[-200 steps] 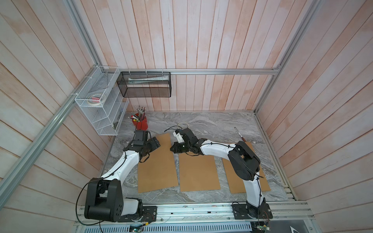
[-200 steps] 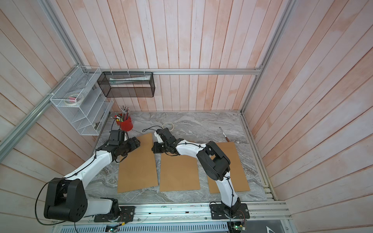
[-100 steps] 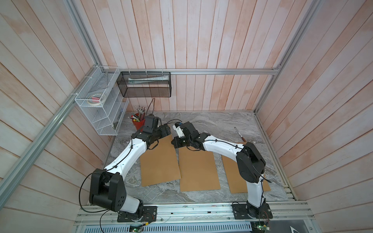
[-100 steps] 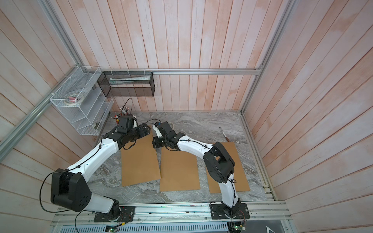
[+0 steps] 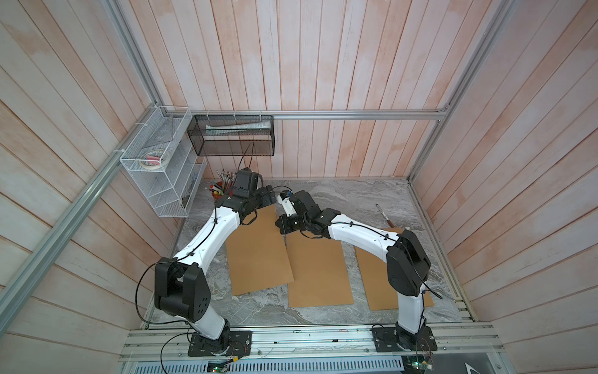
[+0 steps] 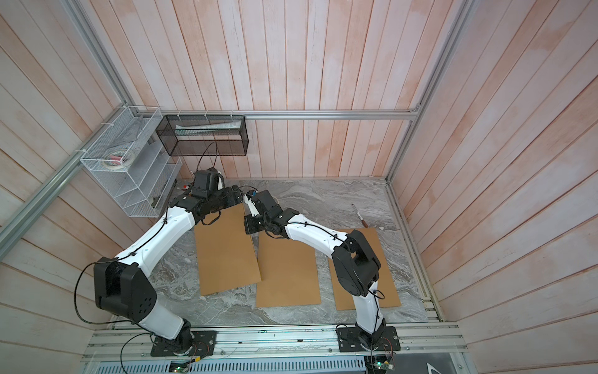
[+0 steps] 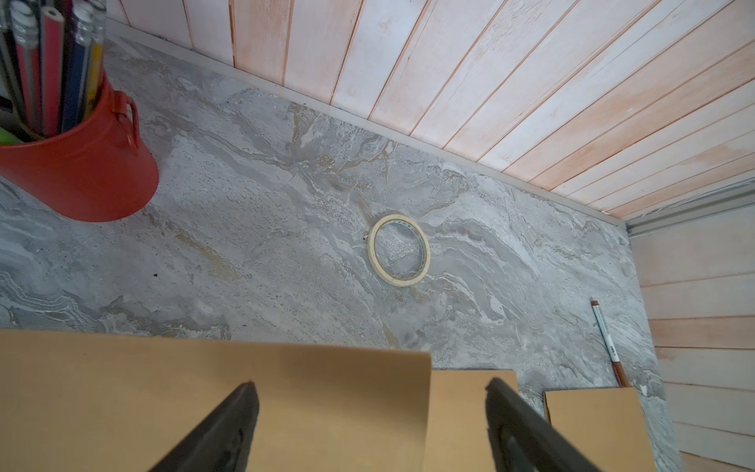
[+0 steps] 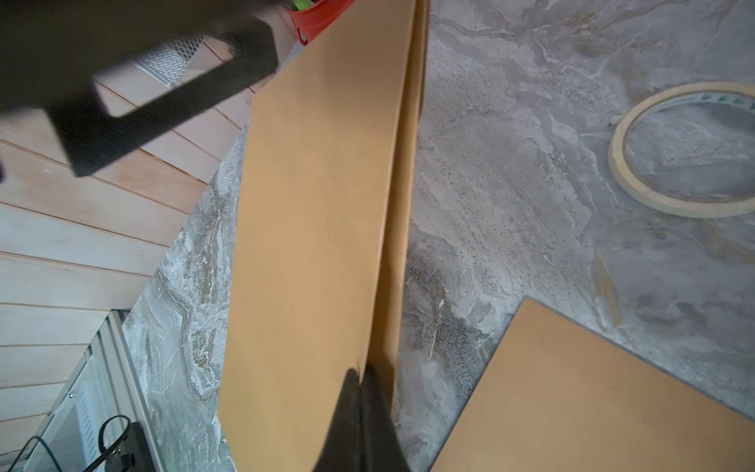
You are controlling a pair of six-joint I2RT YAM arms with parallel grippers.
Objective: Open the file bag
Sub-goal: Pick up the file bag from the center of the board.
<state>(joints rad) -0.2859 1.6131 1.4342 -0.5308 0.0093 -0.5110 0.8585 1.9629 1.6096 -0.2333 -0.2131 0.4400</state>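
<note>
File bag: light, floppy paper. Right gripper pinches one layer, far edge; left gripper wide open, empty. Likely takes other layer.

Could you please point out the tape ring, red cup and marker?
tape ring (image 7: 372, 251): left wrist view, band.
red cup (image 7: 81, 175): left wrist view, side wall.
marker (image 7: 606, 336): left wrist view, white barrel.

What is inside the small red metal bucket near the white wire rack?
Upright pencils and pens fill the small red metal bucket, with something green at its rim. Its wall hides their lower ends and the bottom.
</note>
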